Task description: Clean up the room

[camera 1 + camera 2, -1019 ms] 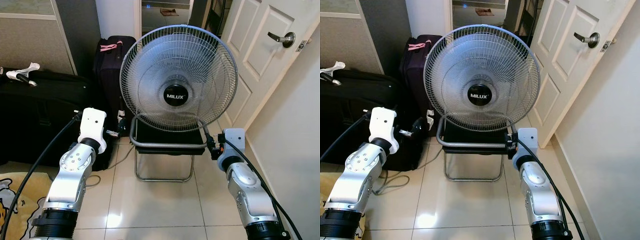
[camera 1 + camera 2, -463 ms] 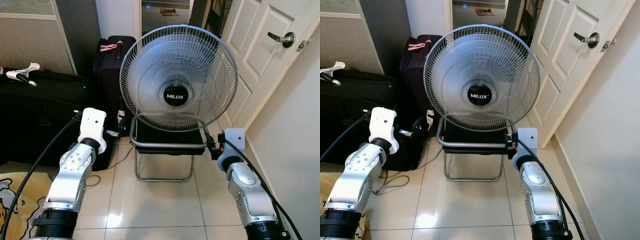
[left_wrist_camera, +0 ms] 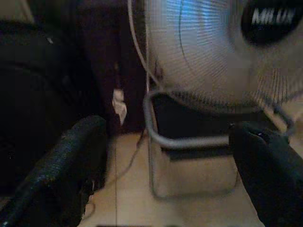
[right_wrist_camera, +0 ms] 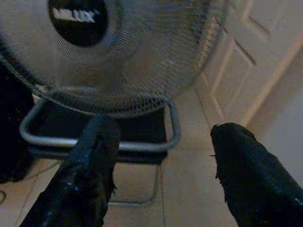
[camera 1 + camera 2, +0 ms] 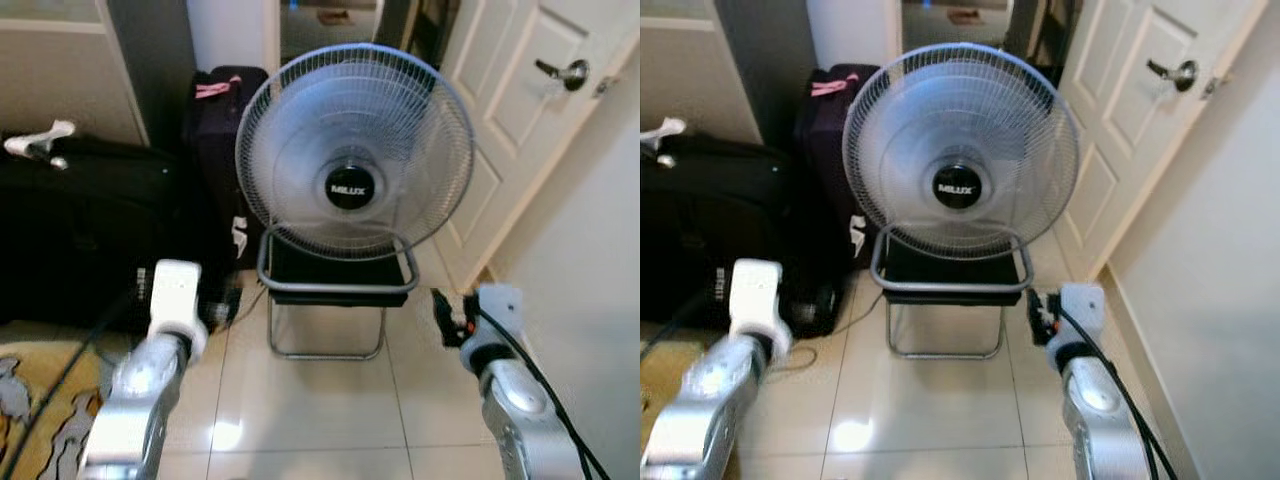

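A: Two tools are up, one each side of the fan [image 5: 355, 155], approx. level with the metal chair [image 5: 335, 290] it sits on. Left tool [image 3: 165, 156] has its fingers wide apart, nothing between them. Right tool [image 4: 163, 161] is the same, fingers apart and empty.

B: And the fan, where exactly?

A: On the chair seat, upright, grille facing the robot, logo hub in the middle. Chair stands on the tile floor [image 5: 320, 410], btw. a dark purple suitcase [image 5: 222, 150] and the white door [image 5: 515, 110]. Neither tool touches fan or chair.

B: So which step is this, in your opinion?

A: I judge it is the retreat, w/ the right tool just off the chair frame and both arms drawing away. To do it well, I think each tool should keep clear of the chair's tube frame and the thin grille wires, which may bend. Neither side should catch the chair, or the fan may tip off the seat.

B: Room for moving?

A: Tight. Right side: door and wall are near the right arm, so little room for the elbow. Left side: a big black suitcase [image 5: 80, 235] and the purple one stand close to the chair. A cable lies on the floor by the chair's left leg and may catch. Open floor is mostly in front of the chair, so backing straight out looks safest. Pictures are blurred, so small details I cannot confirm.
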You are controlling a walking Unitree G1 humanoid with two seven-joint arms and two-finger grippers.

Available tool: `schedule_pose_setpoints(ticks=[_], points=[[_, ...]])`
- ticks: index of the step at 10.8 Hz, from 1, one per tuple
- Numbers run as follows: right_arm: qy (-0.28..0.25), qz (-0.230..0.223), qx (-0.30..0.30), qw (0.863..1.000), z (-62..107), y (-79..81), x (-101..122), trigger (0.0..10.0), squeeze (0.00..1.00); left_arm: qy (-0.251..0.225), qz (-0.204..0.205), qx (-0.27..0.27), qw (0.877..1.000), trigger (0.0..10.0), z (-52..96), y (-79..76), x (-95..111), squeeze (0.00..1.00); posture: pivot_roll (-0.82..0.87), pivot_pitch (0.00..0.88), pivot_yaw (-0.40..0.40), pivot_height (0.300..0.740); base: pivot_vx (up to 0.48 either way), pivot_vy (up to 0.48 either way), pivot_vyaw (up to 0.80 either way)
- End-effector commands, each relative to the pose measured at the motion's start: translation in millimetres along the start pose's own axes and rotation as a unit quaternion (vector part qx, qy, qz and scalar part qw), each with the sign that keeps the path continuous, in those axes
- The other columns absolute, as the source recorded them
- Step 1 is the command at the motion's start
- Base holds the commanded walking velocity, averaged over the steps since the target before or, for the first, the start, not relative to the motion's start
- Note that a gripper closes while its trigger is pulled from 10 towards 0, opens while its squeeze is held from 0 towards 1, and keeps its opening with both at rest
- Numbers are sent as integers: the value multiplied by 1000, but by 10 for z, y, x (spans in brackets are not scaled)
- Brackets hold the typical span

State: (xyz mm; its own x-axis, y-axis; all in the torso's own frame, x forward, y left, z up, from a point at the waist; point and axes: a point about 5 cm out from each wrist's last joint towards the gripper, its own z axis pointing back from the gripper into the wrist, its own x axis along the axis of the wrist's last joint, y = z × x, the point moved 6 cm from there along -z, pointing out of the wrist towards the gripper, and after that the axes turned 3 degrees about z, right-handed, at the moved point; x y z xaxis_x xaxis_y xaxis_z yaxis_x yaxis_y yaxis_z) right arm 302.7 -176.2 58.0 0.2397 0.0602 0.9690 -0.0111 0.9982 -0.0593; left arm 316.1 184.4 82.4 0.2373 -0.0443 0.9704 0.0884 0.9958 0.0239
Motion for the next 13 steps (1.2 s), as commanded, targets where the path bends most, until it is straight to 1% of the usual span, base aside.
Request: schedule_pose_setpoints(ticks=[1, 2, 3, 4, 5, 6, 7, 8, 9, 10, 11, 12, 13], points=[[-12, -15, 10, 1000, 23, 57, 96, 10000, 1000, -4, -16, 32, 999, 10000, 40, 77, -4, 0, -8, 0, -47, 740, 0, 0, 800], [-17, -14, 25, 999, 41, 113, 129, 10000, 1000, -20, -1, 31, 999, 10000, 55, 71, 36, 0, -10, 0, -44, 740, 0, 0, 800], [-15, -7, 18, 1000, 40, 112, 128, 10000, 1000, -43, 10, 50, 998, 10000, 64, 111, 89, 0, -12, 0, -43, 740, 0, 0, 800], [-19, -24, -27, 999, 66, 0, 123, 10000, 1000, -19, -5, 23, 1000, 10000, 89, 84, 47, 0, -15, 0, -39, 740, 0, 0, 800], [-5, -22, -42, 999, 75, -51, 93, 10000, 1000, -2, -18, 11, 1000, 10000, 109, 66, 28, 0, -23, 0, -44, 740, 0, 0, 800], [-23, 46, -19, 999, 42, 51, 163, 10000, 1000, -3, -8, 7, 1000, 10000, 102, 119, 25, 0, -45, 0, -37, 740, 0, 0, 800], [-47, 52, 11, 997, 14, 170, 252, 10000, 1000, -8, -10, 7, 1000, 10000, 63, 136, 62, 0, -37, 0, -45, 740, 0, 0, 800], [-51, 46, 15, 998, -45, 223, 281, 10000, 1000, -21, -7, 12, 1000, 10000, 1, 162, 149, 0, -12, 0, -53, 740, 0, 0, 800], [-44, 40, 21, 998, -55, 272, 233, 10000, 1000, -28, -13, 13, 999, 10000, -12, 160, 177, 0, -8, 0, -55, 740, 0, 0, 800], [-49, 19, 9, 999, -53, 217, 284, 10000, 1000, -30, 0, 10, 999, 10000, -5, 116, 207, 0, 4, 0, -55, 740, 0, 0, 800], [-53, 17, -8, 998, -77, 112, 315, 10000, 1000, -35, -3, 7, 999, 10000, -7, 29, 197, 0, -10, 0, -51, 740, 0, 0, 800], [-54, 9, -7, 998, -98, 101, 341, 10000, 1000, -37, -5, 0, 999, 10000, -32, -18, 204, 0, -19, 0, -53, 740, 0, 0, 800], [-53, 5, 9, 999, -112, 172, 341, 10000, 1000, -34, -2, -3, 999, 10000, -60, -25, 192, 0, -27, 0, -42, 740, 0, 0, 800]])
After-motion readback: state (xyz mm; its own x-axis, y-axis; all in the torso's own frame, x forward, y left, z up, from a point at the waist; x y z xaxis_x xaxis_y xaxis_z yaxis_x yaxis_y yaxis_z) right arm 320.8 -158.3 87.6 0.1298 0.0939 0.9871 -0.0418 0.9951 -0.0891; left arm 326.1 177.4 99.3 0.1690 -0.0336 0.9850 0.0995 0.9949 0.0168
